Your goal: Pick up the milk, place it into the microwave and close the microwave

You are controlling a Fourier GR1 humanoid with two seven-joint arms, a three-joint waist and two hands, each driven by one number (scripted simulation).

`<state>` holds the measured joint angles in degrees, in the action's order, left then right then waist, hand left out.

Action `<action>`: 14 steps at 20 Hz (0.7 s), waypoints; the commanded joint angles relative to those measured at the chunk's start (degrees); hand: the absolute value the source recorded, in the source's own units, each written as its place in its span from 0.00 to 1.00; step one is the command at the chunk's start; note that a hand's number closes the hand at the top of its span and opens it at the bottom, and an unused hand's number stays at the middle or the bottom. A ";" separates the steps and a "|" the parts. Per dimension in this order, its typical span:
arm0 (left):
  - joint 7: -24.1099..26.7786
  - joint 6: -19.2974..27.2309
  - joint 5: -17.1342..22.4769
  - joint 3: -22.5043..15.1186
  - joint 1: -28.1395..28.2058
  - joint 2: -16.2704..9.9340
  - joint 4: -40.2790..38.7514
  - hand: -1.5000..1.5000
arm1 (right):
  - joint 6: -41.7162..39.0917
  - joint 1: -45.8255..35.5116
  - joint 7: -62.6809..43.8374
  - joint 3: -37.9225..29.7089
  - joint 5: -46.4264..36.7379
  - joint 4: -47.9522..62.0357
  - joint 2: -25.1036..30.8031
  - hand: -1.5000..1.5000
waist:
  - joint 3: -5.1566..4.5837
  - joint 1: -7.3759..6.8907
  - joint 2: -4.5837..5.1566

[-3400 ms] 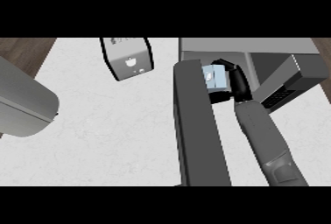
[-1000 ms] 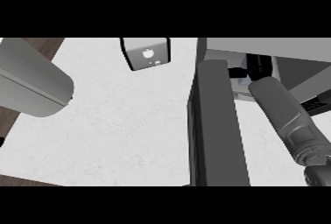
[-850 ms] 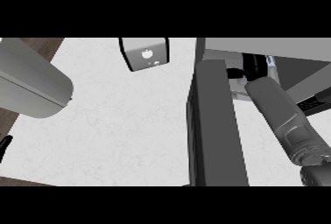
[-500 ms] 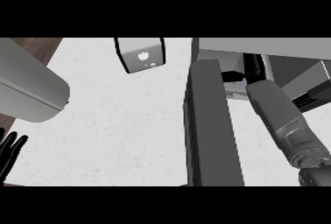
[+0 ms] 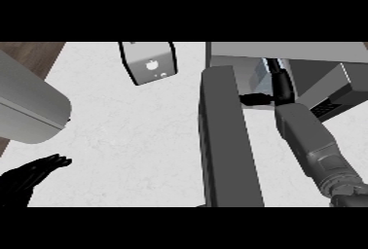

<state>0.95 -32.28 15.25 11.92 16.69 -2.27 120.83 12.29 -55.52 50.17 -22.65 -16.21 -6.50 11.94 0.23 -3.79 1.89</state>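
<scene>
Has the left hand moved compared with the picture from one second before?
Yes. The left hand was only partly in view then; now it shows at the lower left edge, over the white counter, fingers open.

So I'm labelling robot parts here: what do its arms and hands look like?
The right forearm is a smooth grey cylinder with a ribbed darker wrist section, ending in a black right hand. The left hand is black too, with slender fingers. No cables or markings show.
</scene>
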 commanded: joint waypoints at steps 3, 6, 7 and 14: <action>-4.54 0.52 0.53 -3.79 -1.57 0.57 0.83 1.00 | -11.66 2.92 1.43 -1.62 2.60 0.53 -0.84 0.00 | -0.07 1.47 -0.87; -1.31 1.79 -3.52 -8.72 1.79 2.22 0.78 1.00 | -16.77 7.41 5.27 -2.32 3.99 -0.18 -0.85 0.00 | -0.13 2.28 -1.35; -5.06 2.86 -3.08 -8.89 -2.17 2.19 0.14 1.00 | -16.12 5.70 3.13 -1.85 3.96 -0.89 -2.50 0.00 | -0.16 2.91 -1.52; -4.23 8.35 -7.46 -17.49 -2.14 2.26 -2.04 1.00 | -19.68 15.37 8.03 0.02 3.62 -3.80 -1.76 0.00 | -0.25 4.24 -2.05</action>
<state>-3.40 -26.10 9.94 -1.98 15.20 -0.13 120.54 -3.94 -44.56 58.22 -23.18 -12.90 -10.69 10.01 -0.73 -0.38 -1.06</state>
